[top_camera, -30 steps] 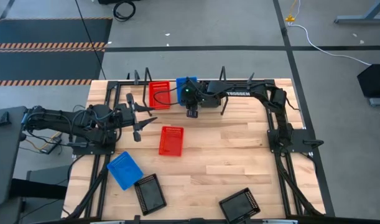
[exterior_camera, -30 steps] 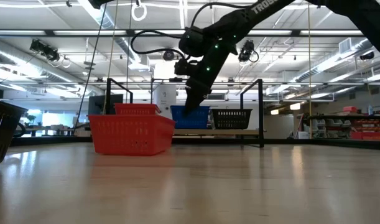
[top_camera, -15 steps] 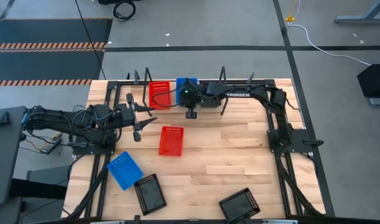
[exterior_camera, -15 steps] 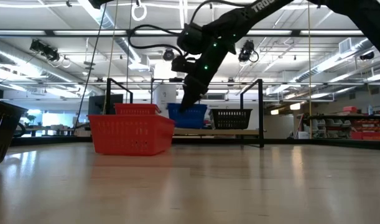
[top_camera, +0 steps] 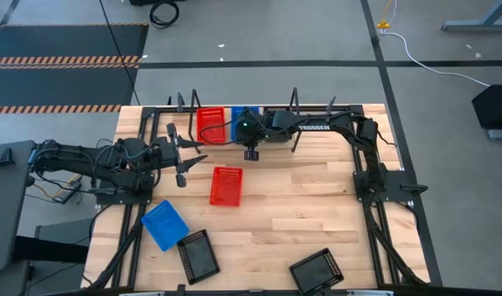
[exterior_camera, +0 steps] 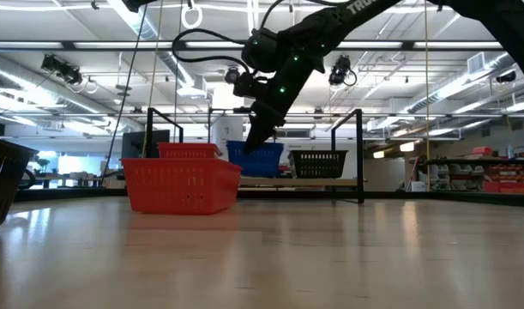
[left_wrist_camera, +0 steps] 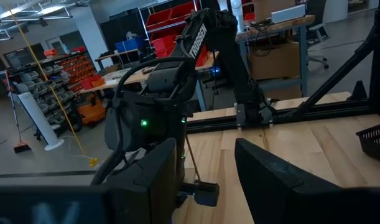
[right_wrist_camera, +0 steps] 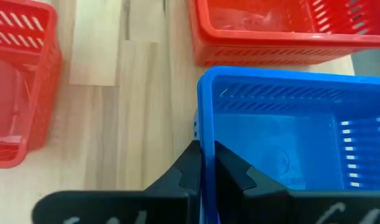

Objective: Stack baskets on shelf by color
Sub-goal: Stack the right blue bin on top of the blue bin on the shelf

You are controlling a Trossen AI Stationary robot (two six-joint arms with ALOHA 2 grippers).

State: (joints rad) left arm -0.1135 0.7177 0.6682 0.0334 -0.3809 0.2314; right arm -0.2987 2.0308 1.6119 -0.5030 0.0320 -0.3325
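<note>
right gripper [right_wrist_camera: 204, 163] pinched on the near wall of a blue basket [right_wrist_camera: 283, 143], fingers [right_wrist_camera: 188, 167] either side of the rim; same blue basket [top_camera: 240, 116] sits at the far edge of the table [top_camera: 316, 197] over the shelf [top_camera: 267, 111], right beside a red basket [top_camera: 209, 124] on the shelf; in the low view blue basket [exterior_camera: 257, 159] tilted, hanging under the right arm just above the shelf board [exterior_camera: 287, 181], a black basket [exterior_camera: 319, 162] next to it on the shelf; second red basket [top_camera: 226, 185] flat on the table mid-left, well apart from the shelf, big in the low view foreground [exterior_camera: 183, 184]; another blue basket [top_camera: 164, 224] near the table's front-left, skewed; two black baskets at the front edge, one [top_camera: 198, 254] just beside that blue one, one [top_camera: 316, 270] further right; left gripper [top_camera: 183, 156] parked at the table's left side, fingers spread apart, nothing between them; left wrist view confirms gap between its fingers [left_wrist_camera: 264, 180], looking across at the right arm; cannot tell whether the held blue basket touches the shelf board or hangs clear of it
</note>
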